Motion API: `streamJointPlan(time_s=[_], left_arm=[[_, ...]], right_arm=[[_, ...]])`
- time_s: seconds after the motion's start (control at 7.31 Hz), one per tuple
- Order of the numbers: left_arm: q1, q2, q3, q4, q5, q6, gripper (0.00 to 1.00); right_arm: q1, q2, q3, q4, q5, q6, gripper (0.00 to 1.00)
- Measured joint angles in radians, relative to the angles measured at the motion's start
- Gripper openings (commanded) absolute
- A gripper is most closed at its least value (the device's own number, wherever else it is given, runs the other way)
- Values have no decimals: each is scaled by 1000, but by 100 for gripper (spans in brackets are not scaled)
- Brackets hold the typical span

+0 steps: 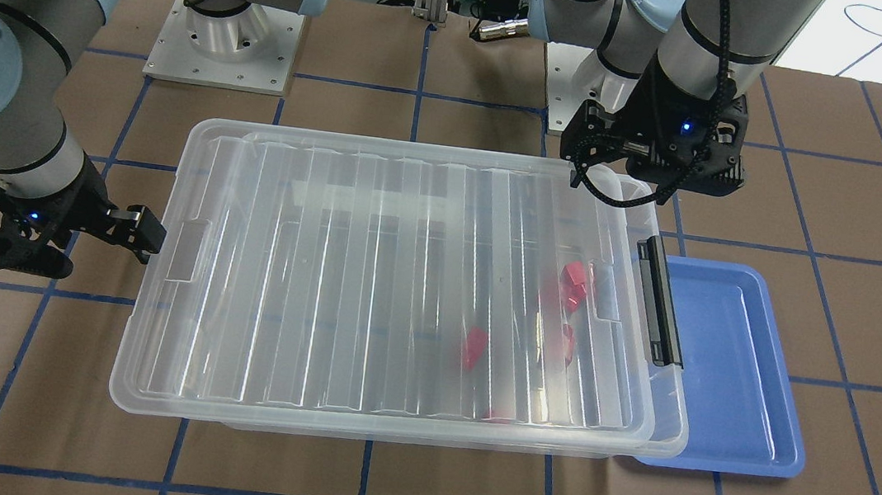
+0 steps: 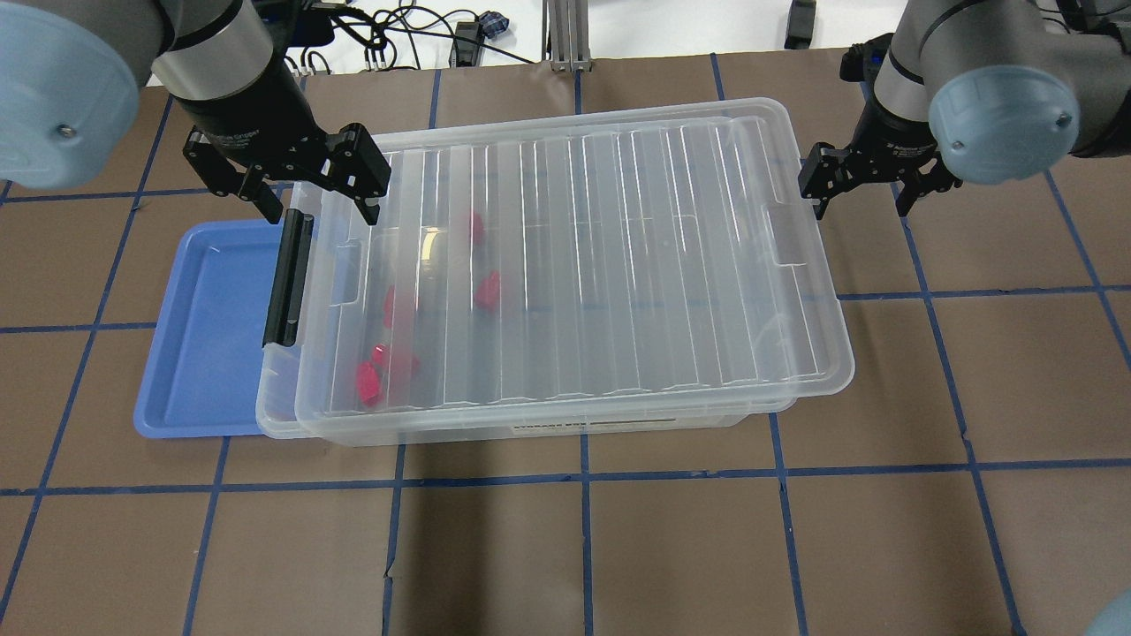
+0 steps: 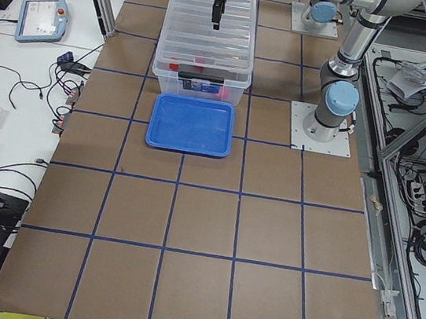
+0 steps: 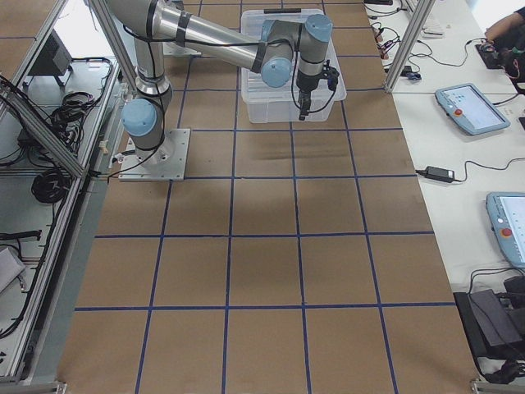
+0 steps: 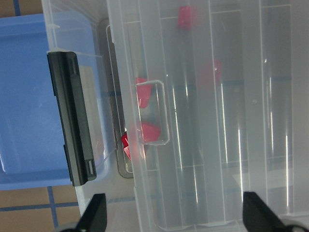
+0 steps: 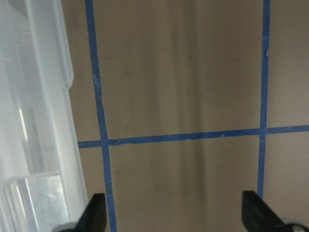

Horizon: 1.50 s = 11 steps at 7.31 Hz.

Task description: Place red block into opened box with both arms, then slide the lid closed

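Observation:
The clear box (image 2: 276, 389) has its ribbed lid (image 2: 618, 265) lying on top, shifted a little toward my right. A narrow strip by the black bar (image 2: 287, 278) is left uncovered. Several red blocks (image 2: 489, 290) lie inside near the bar end, seen through the lid (image 1: 372, 273), with one red block (image 5: 149, 131) under the lid's notch. My left gripper (image 2: 318, 208) hangs open and empty above the box's far corner at that end. My right gripper (image 2: 861, 208) is open and empty just off the lid's opposite short end, above the table.
A blue tray (image 2: 208, 327) lies partly under the box's bar end. The table is brown paper with a blue tape grid (image 6: 101, 145). Both arm bases stand on the robot's side, the left one (image 1: 585, 73) and the right one (image 1: 225, 32). Cables run along the far edge.

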Motion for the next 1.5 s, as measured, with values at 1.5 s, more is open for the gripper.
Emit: streamJointPlan(time_s=[1.5], left_arm=[[-1,2,0,0,-1,0,100]], right_arm=[[12,-90,-116,242,53,54,100]])
